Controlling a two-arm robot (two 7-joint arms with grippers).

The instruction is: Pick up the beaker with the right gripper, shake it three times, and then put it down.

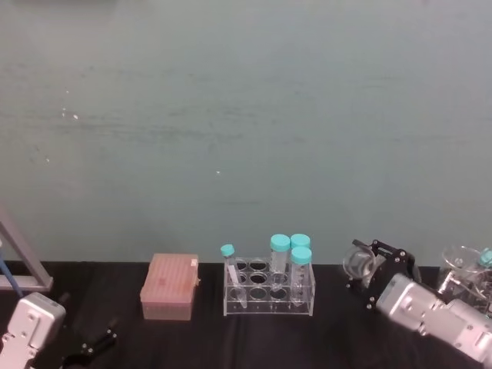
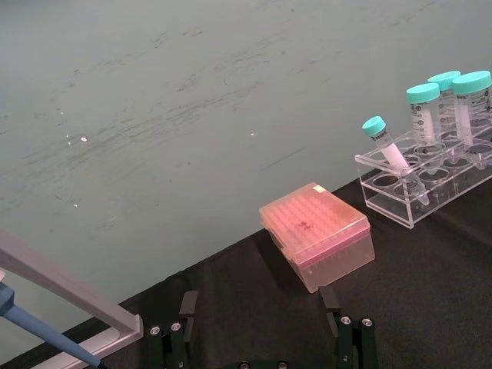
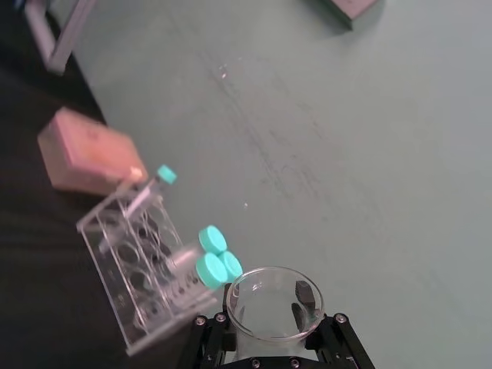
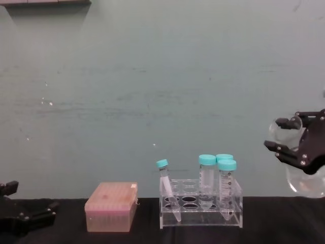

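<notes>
The beaker [image 4: 306, 184], a clear glass conical flask, hangs tilted above the table at the right, its neck pointing up and to the left. My right gripper [image 4: 287, 138] is shut on the neck just under the flared rim [image 3: 270, 304]. In the head view the rim [image 1: 357, 264] juts left out of the right gripper [image 1: 369, 270], to the right of the tube rack. My left gripper [image 2: 261, 317] rests low at the table's front left, open and holding nothing.
A clear tube rack [image 4: 200, 209] with several teal-capped tubes stands mid-table. A pink lidded box [image 4: 110, 207] sits to its left. More clear glass and a teal cap [image 1: 486, 257] show at the far right, behind my right arm. A metal frame [image 1: 19, 261] stands far left.
</notes>
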